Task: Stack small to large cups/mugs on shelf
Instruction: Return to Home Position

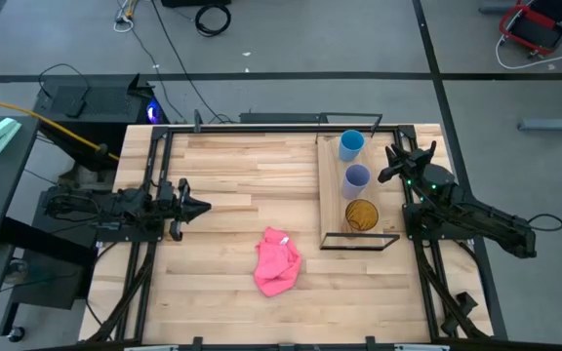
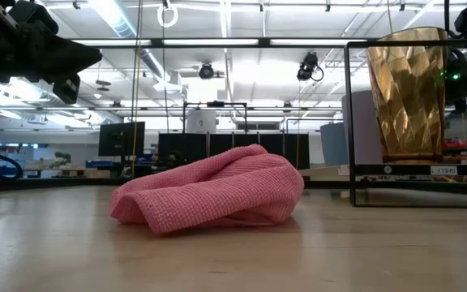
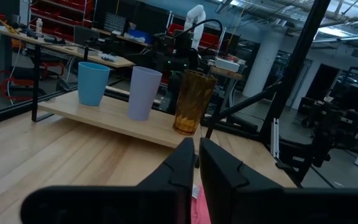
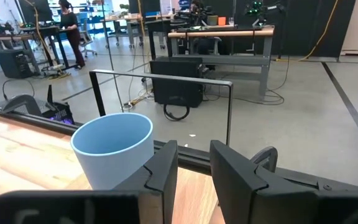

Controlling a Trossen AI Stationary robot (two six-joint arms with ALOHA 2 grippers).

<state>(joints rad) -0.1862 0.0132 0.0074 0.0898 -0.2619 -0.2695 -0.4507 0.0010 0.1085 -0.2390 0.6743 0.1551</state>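
Empty, seemingly half-open right gripper is hovering just beside the light blue cup on the shelf; closed left gripper is waiting well apart

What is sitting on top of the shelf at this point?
Three upright cups in a row on the shelf: light blue cup, lavender cup, amber cup. Only the board under their bases is hidden.
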